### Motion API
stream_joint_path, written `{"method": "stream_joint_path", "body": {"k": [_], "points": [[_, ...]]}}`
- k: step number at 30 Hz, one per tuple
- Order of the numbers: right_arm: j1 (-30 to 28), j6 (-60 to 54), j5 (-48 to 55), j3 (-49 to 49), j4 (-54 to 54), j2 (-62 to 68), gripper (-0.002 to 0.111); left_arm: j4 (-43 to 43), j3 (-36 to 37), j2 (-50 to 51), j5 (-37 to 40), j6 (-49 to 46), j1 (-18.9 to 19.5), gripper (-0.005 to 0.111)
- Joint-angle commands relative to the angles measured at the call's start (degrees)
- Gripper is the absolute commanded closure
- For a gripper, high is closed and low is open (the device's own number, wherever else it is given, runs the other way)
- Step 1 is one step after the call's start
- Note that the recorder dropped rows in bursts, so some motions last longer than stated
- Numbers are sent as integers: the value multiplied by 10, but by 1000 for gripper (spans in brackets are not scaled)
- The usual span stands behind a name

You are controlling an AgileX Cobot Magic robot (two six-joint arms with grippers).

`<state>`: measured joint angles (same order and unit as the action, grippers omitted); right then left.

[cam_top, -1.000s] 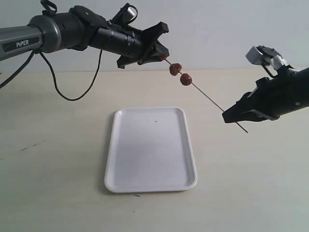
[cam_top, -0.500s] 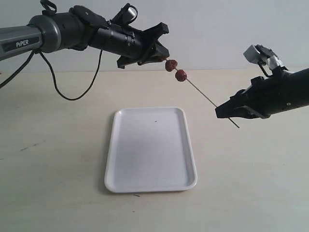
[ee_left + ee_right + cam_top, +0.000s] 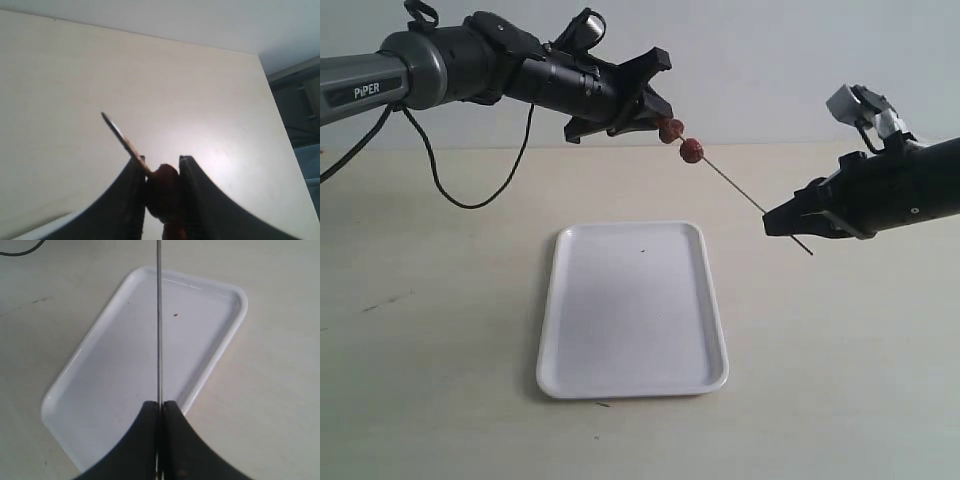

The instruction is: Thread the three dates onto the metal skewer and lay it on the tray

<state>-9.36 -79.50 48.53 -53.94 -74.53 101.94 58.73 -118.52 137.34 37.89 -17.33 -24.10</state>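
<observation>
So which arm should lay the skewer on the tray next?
Right. The right gripper is shut on the skewer shaft itself, and its wrist view looks straight onto the tray. The left gripper only pinches the end date, so it should probably release first.

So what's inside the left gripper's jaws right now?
One date, pinched in the left gripper, with the metal skewer poking out past it. The fingers cover the date's sides, but where the skewer enters it is visible.
</observation>
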Motion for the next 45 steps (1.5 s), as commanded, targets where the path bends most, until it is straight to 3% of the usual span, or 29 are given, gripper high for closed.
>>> {"method": "stream_joint_path", "body": {"k": [1, 8, 13, 17, 23, 27, 33, 39, 45], "points": [[0, -14, -8, -2, -31, 1, 108, 11, -1, -7, 24, -3, -6, 83], [0, -20, -8, -2, -28, 1, 108, 11, -1, -7, 22, -3, -6, 82], [0, -28, -8, -2, -24, 1, 108, 1, -1, -7, 26, -3, -5, 61], [0, -28, -8, -2, -24, 1, 108, 0, -1, -7, 24, -3, -4, 51], [0, -28, -8, -2, -24, 1, 108, 0, -1, -7, 32, -3, 7, 50], [0, -28, -7, -2, -24, 1, 108, -12, -1, -8, 76, -5, 25, 50], [0, -23, -5, 4, -9, 1, 108, -45, -1, -16, 192, -23, 60, 68], [0, 12, 17, 13, 30, 1, 108, -66, -1, -29, 312, -53, 88, 106], [0, -64, 8, 86, -81, 1, 108, -105, 24, -53, 321, -85, 90, 107]]}}
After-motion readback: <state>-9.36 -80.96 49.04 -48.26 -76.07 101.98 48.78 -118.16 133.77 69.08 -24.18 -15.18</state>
